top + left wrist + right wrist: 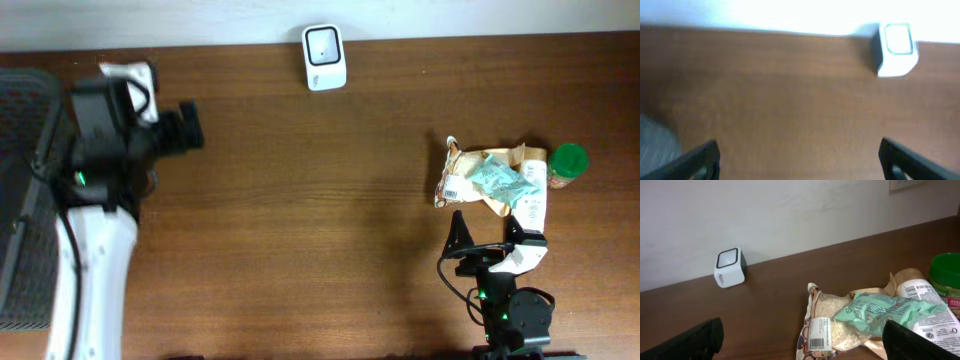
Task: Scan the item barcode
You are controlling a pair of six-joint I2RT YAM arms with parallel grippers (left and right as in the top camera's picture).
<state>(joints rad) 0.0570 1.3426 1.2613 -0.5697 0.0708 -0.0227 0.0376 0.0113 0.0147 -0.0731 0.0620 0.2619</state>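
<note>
Showing one white barcode label (816, 335), one clear rice bag (832, 311) lies near the bench's (300, 200) right edge. Left gripper (799, 147) and right gripper (487, 230) stand with fingers apart.

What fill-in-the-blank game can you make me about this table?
The jar has a ____ lid.
The scanner is mostly ____ in colour.
The left gripper and right gripper are both ____.
Missing words: green, white, open.
</note>
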